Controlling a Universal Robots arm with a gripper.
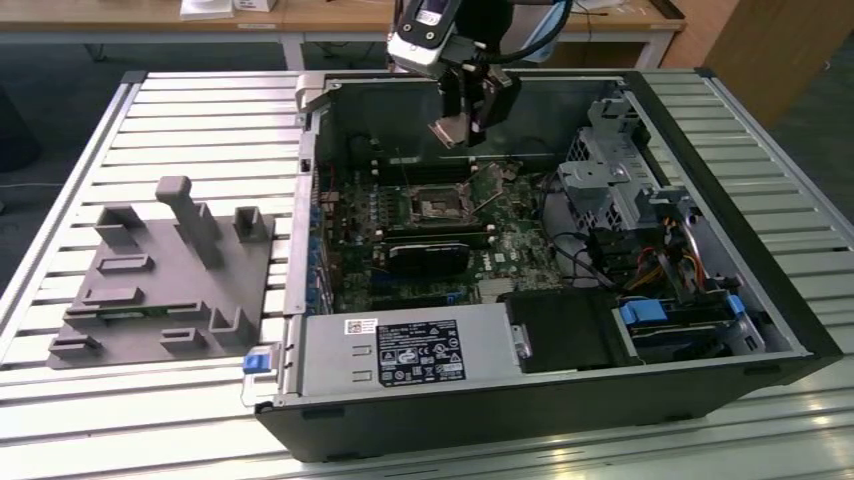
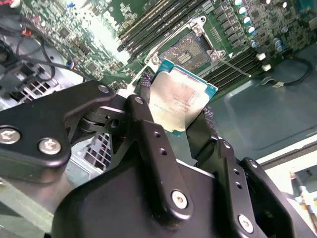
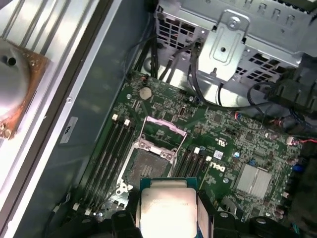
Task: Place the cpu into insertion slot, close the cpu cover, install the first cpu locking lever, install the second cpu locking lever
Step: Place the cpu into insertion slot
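One small, flat, pale-metal square cpu (image 2: 181, 101) was held pinched by its edges in the black gripper (image 1: 461, 135), upper centre of the exterior view, above the dark square insertion slot (image 1: 438, 205); it was judged best kept level and squared to the socket's rim.

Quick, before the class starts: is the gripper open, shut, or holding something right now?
Gripper: shut on the cpu, which it holds clear of the insertion slot, not yet seated.
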